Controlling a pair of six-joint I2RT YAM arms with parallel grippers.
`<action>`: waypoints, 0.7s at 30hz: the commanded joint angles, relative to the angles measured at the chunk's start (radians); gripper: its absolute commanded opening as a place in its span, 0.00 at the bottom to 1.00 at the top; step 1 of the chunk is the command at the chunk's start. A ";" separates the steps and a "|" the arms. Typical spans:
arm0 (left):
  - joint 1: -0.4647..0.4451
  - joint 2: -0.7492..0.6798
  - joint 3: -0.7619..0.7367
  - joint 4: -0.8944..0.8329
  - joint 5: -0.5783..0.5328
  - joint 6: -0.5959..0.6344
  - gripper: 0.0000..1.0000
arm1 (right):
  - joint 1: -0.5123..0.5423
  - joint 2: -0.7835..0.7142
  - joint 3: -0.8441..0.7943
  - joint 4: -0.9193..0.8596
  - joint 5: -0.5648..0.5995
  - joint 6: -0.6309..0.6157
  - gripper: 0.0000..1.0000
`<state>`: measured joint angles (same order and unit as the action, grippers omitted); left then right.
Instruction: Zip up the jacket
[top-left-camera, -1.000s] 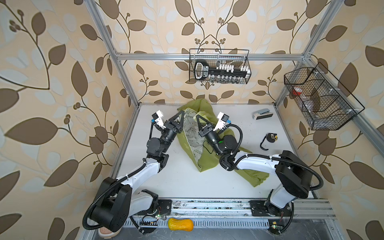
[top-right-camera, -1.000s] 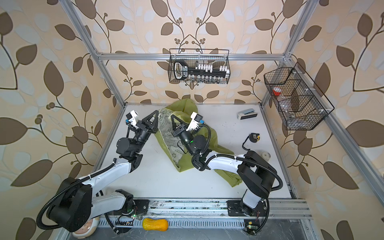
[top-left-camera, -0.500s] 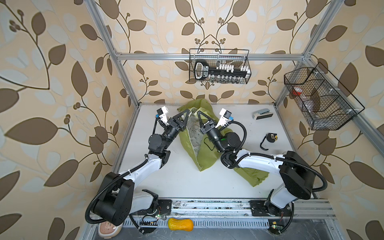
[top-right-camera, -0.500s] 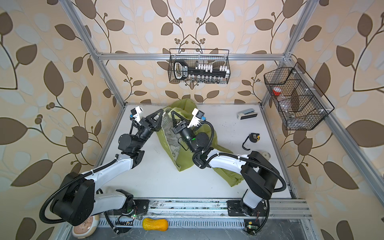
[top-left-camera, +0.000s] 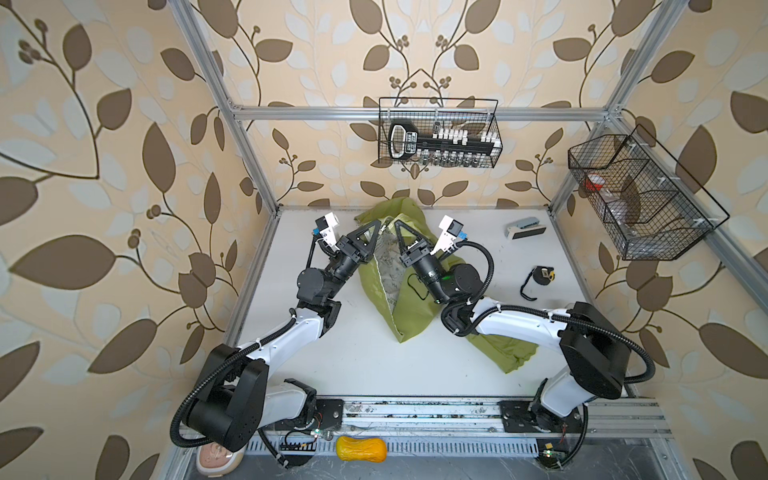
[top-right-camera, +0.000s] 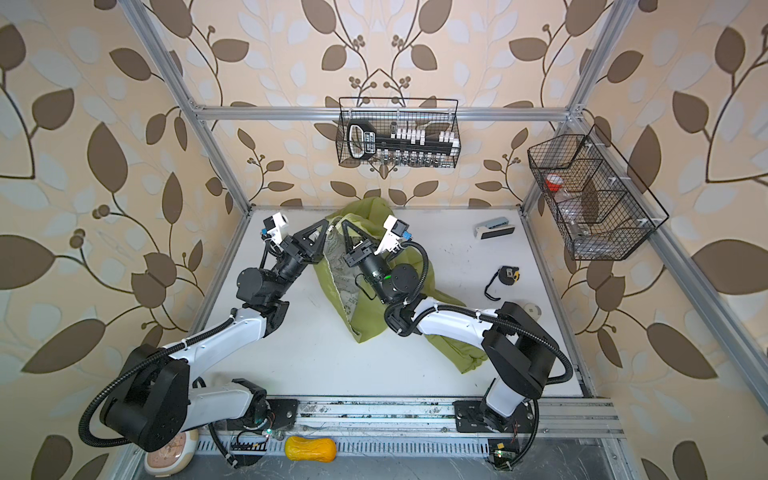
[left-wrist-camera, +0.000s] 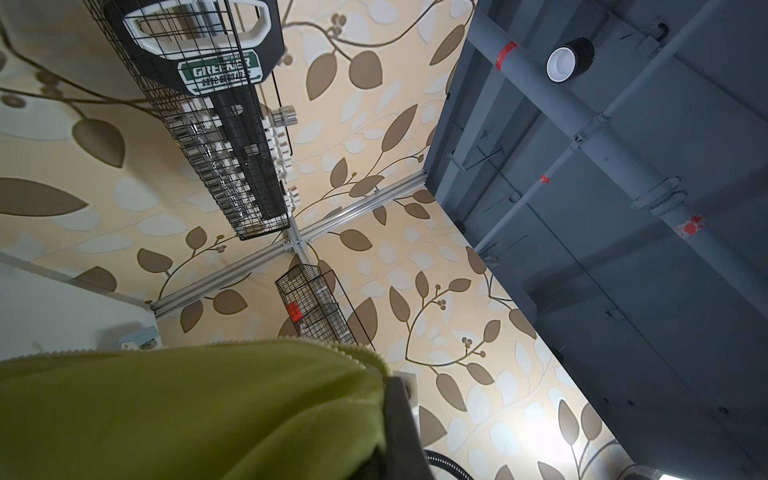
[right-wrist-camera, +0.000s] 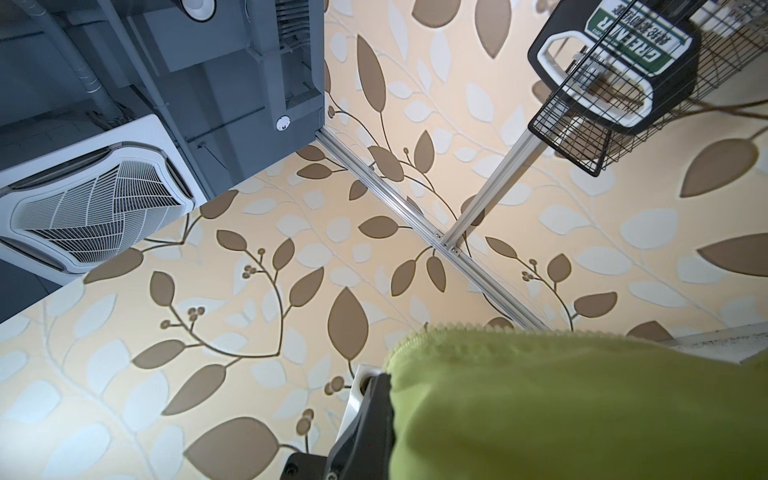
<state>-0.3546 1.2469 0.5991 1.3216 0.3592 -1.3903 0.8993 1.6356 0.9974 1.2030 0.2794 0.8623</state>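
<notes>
The olive-green jacket (top-left-camera: 409, 316) hangs lifted off the white table (top-left-camera: 361, 365) between both grippers, its white printed lining (top-left-camera: 388, 266) facing up in both top views. My left gripper (top-left-camera: 376, 226) is shut on one front edge and my right gripper (top-left-camera: 398, 226) is shut on the other, their tips close together. One sleeve trails on the table under the right arm (top-left-camera: 511, 357). In the left wrist view green fabric (left-wrist-camera: 187, 415) with zipper teeth (left-wrist-camera: 357, 353) covers the jaws beside one dark finger (left-wrist-camera: 401, 424). The right wrist view shows the same fabric (right-wrist-camera: 582, 407) against a finger (right-wrist-camera: 370, 419).
A wire basket with a socket set (top-left-camera: 438, 139) hangs on the back wall. Another wire basket (top-left-camera: 636, 199) hangs on the right wall. A white and black stapler-like thing (top-left-camera: 525, 228) and a black tape measure (top-left-camera: 540, 276) lie right of the jacket. An orange object (top-left-camera: 360, 449) lies by the front rail.
Both grippers have risen a little with the jacket edges. The left one has come closer to the right one, narrowing the jacket's opening.
</notes>
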 joint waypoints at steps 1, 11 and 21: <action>-0.008 -0.007 0.032 0.102 0.023 0.002 0.00 | 0.002 -0.005 0.041 0.051 -0.019 -0.012 0.00; -0.007 -0.003 0.033 0.101 0.026 -0.002 0.00 | 0.002 -0.002 0.044 0.036 -0.015 0.001 0.00; -0.007 -0.004 0.028 0.102 0.027 -0.007 0.00 | 0.006 -0.003 0.062 -0.019 -0.023 0.001 0.00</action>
<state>-0.3546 1.2507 0.5991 1.3216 0.3611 -1.3945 0.8993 1.6356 1.0161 1.1671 0.2790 0.8661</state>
